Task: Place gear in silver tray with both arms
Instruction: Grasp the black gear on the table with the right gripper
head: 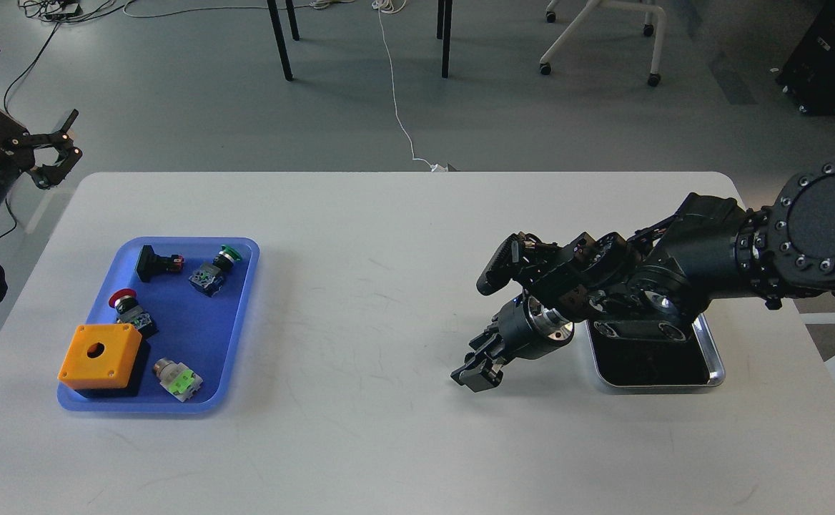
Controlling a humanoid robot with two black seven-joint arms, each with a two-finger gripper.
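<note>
The silver tray lies at the right of the white table; my right arm covers its far half. My right gripper reaches down-left from over the tray and sits low on the table, left of the tray. It covers the spot where the small black gear lay, and the gear itself is hidden. Its dark fingers cannot be told apart. My left gripper hangs off the table's far left corner, fingers spread wide and empty.
A blue plastic tray at the left holds an orange box and several push-button switches. Chair and table legs stand on the floor beyond the far edge.
</note>
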